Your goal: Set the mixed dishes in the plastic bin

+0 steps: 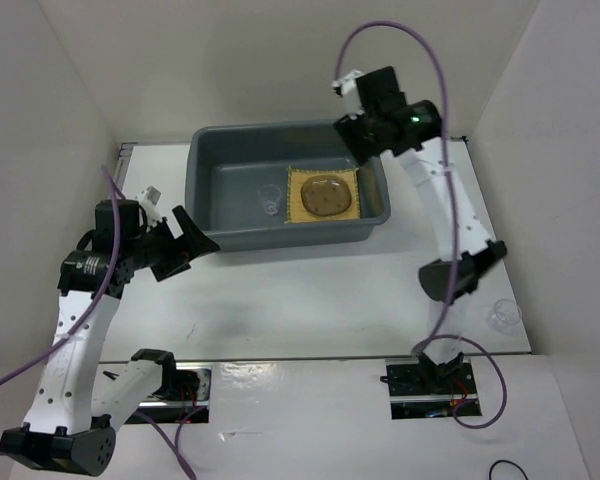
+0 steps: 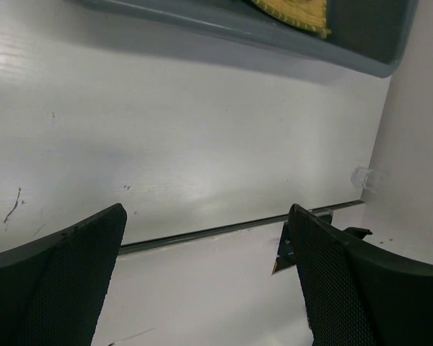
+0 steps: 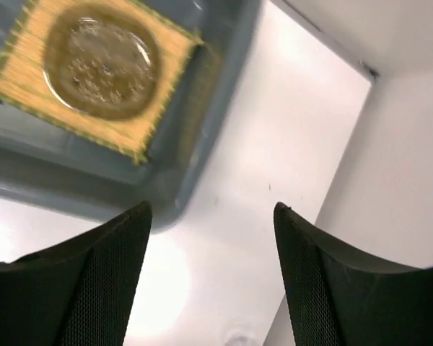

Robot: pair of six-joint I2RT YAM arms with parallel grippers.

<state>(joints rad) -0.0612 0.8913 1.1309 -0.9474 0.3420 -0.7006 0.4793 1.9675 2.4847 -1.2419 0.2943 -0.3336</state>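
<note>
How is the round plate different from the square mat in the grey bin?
The mat is square and the plate is round. The mat is yellow-tan and solid, while the plate looks see-through, so the mat shows through it. The mat is bigger, and its corners stick out past the plate. The plate lies on top and the mat is underneath. Both lie flat inside the bin.

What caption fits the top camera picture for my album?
Grey plastic bin holds a square tan bamboo mat, a round see-through plate and a small clear cup; another clear cup sits outside.
</note>
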